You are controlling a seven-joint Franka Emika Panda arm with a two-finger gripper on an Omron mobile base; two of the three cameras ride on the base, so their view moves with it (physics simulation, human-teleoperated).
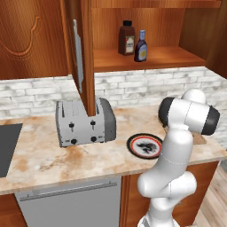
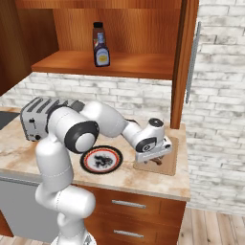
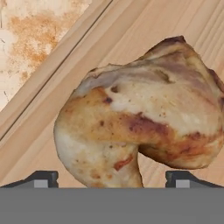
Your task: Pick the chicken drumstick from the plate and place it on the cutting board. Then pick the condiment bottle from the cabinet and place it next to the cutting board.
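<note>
Open cabinet door [image 1: 84, 57] hanging over the toaster [image 1: 84, 122], bare tabletop [image 1: 40, 155] near and left of it, two bottles [image 1: 134, 40] crowding the shelf [image 1: 146, 58] middle, shelf ends free

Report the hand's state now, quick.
Hand: open, fingertips spread wide on either side of the chicken drumstick, which lies on the cutting board; not gripping it.
</note>
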